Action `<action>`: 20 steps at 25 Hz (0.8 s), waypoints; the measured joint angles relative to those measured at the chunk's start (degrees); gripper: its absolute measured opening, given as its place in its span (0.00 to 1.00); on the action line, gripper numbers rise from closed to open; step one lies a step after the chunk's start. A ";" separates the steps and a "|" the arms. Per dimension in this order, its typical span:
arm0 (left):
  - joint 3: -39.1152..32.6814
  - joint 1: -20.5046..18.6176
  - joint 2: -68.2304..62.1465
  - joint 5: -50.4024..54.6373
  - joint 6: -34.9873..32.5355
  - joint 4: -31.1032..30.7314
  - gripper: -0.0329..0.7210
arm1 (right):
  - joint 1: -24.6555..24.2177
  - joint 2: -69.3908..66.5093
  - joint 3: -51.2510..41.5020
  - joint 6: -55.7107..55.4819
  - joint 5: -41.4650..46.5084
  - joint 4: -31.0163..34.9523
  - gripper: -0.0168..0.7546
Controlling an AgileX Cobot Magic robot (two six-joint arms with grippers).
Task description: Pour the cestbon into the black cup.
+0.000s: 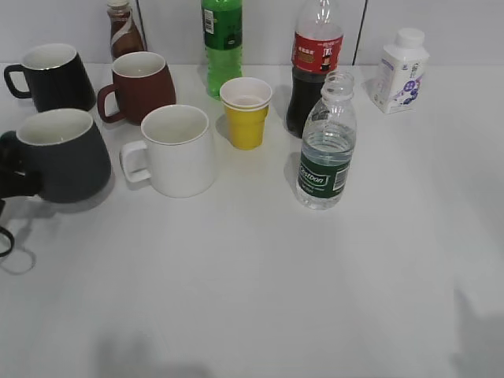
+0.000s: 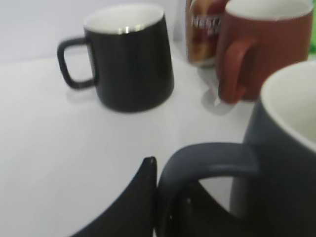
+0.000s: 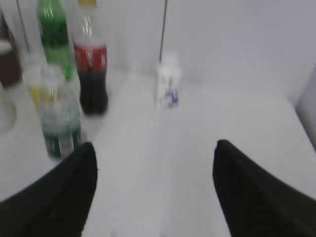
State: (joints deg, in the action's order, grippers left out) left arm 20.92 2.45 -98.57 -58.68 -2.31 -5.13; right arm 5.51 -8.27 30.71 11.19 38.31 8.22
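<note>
The cestbon (image 1: 325, 150), a clear uncapped bottle with a dark green label and some water in it, stands upright right of centre; it shows blurred at the left of the right wrist view (image 3: 59, 118). The black cup (image 1: 67, 157), a large charcoal mug with a white inside, stands at the left. My left gripper (image 1: 8, 177) is at the cup's left side, shut on its loop handle (image 2: 207, 158), one finger outside and one inside the loop (image 2: 168, 197). My right gripper (image 3: 155, 148) is open and empty over bare table, to the right of the bottle.
A white mug (image 1: 177, 150) stands right beside the black cup. Behind are a glossy black mug (image 1: 51, 75), a reddish-brown mug (image 1: 142, 85), a yellow paper cup (image 1: 246, 112), a green soda bottle (image 1: 221, 43), a cola bottle (image 1: 315, 67) and a small white bottle (image 1: 402, 71).
</note>
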 joint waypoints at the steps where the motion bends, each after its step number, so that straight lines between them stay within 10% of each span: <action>1: 0.00 0.00 0.66 0.20 0.00 -0.54 0.10 | 0.00 -2.29 0.00 2.18 -4.65 2.04 0.73; 6: 0.00 0.00 4.23 1.97 -0.04 -3.09 0.10 | 0.00 -13.32 -2.94 19.81 -21.70 26.24 0.72; 14: 0.00 0.00 9.44 3.48 -0.04 -5.23 0.10 | 0.00 -20.50 -13.50 66.29 -24.19 75.03 0.62; 20: 0.00 0.00 9.88 3.63 -0.04 -7.07 0.10 | 0.00 -21.35 -10.07 74.91 -22.41 72.30 0.58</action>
State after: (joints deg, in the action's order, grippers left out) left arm 20.92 2.45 -88.69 -55.05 -2.35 -12.19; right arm 5.51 -29.62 20.64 86.10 15.90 80.52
